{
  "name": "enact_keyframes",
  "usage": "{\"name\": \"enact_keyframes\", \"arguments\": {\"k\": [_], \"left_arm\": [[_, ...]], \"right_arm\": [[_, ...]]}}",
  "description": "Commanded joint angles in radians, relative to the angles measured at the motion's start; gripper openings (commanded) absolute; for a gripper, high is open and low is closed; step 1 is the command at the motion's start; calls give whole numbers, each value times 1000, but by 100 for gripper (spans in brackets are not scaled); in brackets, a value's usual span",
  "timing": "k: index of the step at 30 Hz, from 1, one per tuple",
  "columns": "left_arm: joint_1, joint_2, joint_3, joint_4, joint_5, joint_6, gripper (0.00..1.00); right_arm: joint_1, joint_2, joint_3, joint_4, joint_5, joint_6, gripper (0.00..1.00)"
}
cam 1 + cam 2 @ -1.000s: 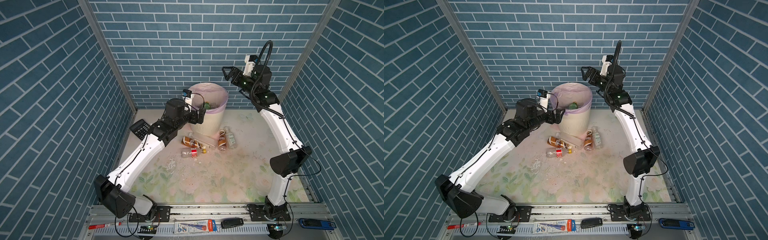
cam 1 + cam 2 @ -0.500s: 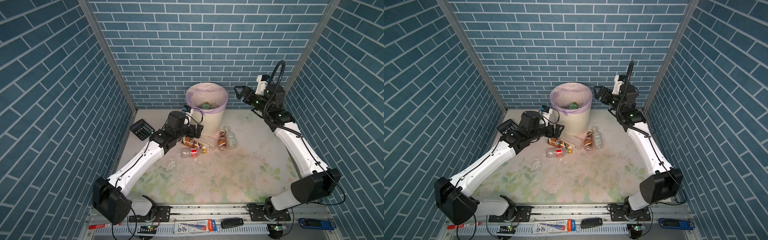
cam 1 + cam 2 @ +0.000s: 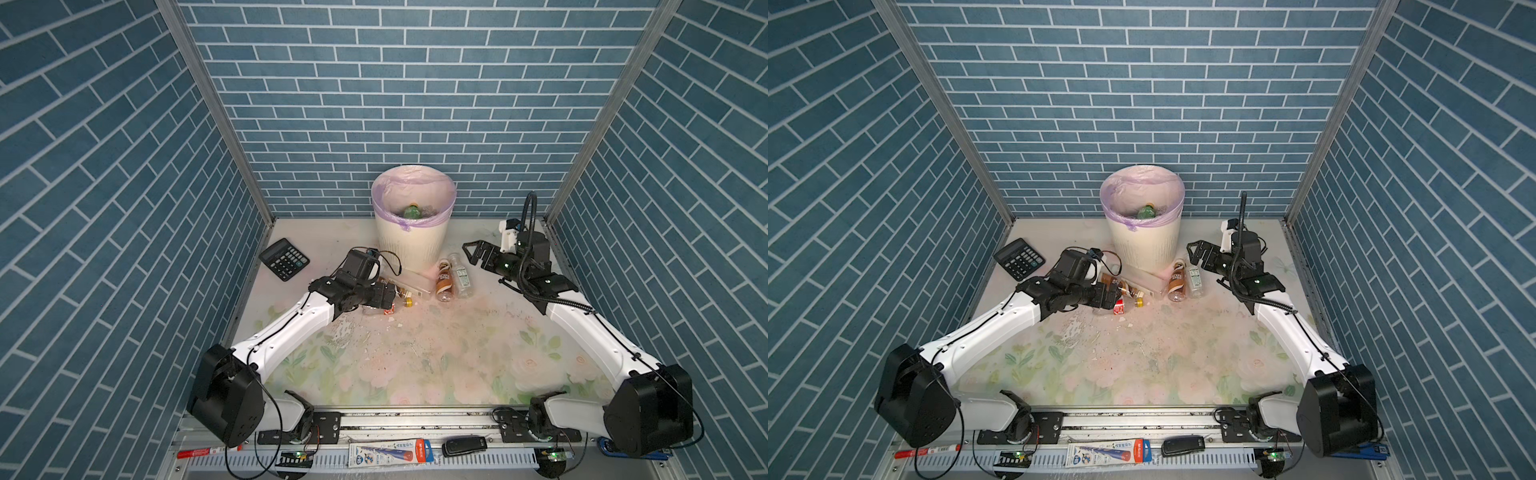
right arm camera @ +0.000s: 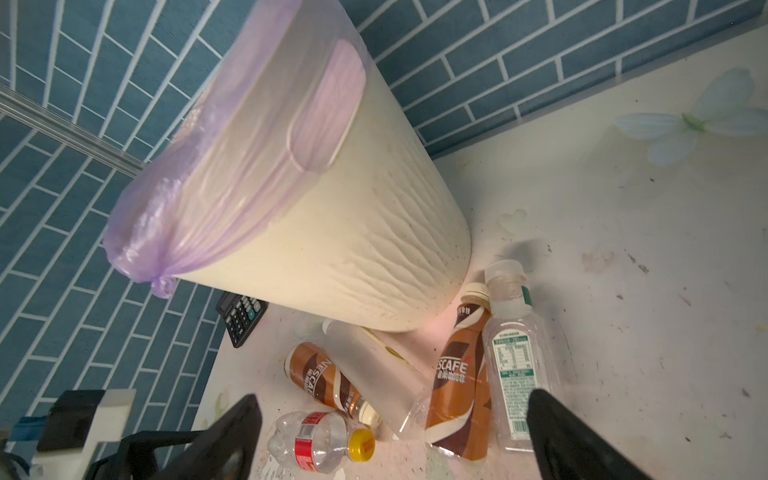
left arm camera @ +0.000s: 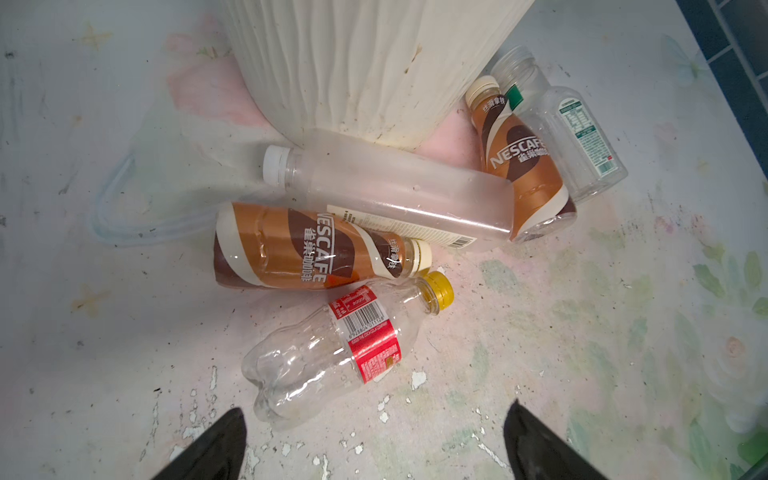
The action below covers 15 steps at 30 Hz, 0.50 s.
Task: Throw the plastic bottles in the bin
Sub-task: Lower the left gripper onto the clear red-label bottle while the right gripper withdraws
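Bin (image 3: 409,249): upright at rear centre of tabletop (image 3: 415,353), lilac bag folded over rim. Inside: green bottle (image 3: 412,212), partly visible.

Five bottles (image 3: 444,282) flat on tabletop at the bin's foot, front side:
- Frosted bottle (image 5: 395,191), white cap: at the bin's base, apparently touching.
- Brown bottle (image 5: 299,249): just beside frosted bottle, on the side away from the bin.
- Red-label bottle (image 5: 332,353), yellow cap: just beside brown bottle, cap ends close together.
- Second brown bottle (image 5: 519,158): cap toward bin, base next to frosted bottle's base end.
- Clear bottle (image 5: 582,141), green-and-white label: alongside second brown bottle, touching.

Left hand (image 5: 374,415): open, jaws wide, empty. Low over tabletop, pointed at base end of red-label bottle. Contact not discernible.

Right hand (image 4: 392,399): open, jaws wide, empty. Raised off tabletop, right of bin, near clear bottle, apart from it.

Calculator (image 3: 284,259): left rear of tabletop, well apart from bottles.
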Motion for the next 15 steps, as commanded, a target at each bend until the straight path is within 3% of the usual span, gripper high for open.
{"name": "enact_keyframes", "arguments": {"k": [1,15], "left_arm": [[7,55,-4,-41,-29,-7,96],[-29,211,37,-28,-83,-4,87]], "right_arm": [[3,-52,-82,49,-25,-12,99],[3,-59,-117,49,-48,-11,99]]}}
